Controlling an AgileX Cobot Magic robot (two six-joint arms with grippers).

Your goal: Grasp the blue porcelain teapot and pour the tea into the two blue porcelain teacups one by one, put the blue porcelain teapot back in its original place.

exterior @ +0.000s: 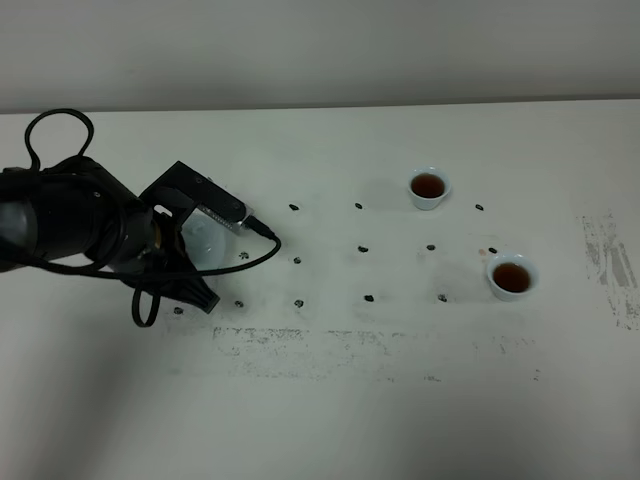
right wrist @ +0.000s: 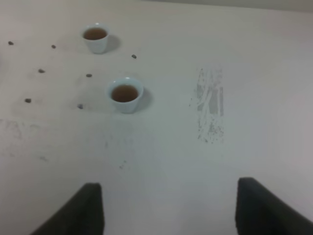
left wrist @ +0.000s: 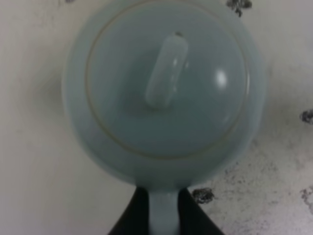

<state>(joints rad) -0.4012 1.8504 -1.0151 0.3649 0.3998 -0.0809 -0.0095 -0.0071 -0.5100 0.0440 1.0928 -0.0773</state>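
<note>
The blue porcelain teapot [left wrist: 166, 93] fills the left wrist view, lid and knob facing the camera. In the high view the teapot [exterior: 207, 240] is at the table's left, mostly hidden under my left arm. My left gripper [left wrist: 164, 218] is shut on its loop handle, with a dark finger [left wrist: 129, 220] on each side. I cannot tell whether the pot rests on the table or hangs just above it. The two blue porcelain teacups stand at the right, far one [exterior: 428, 186] [right wrist: 96, 36] and near one [exterior: 512, 275] [right wrist: 125, 94], both holding brown tea. My right gripper [right wrist: 176, 210] is open and empty, short of the cups.
The white table [exterior: 330, 420] carries rows of small dark marks [exterior: 365, 247] between the teapot and the cups. A scuffed grey patch [exterior: 612, 265] lies near the right edge. A black cable [exterior: 255, 262] loops off my left wrist.
</note>
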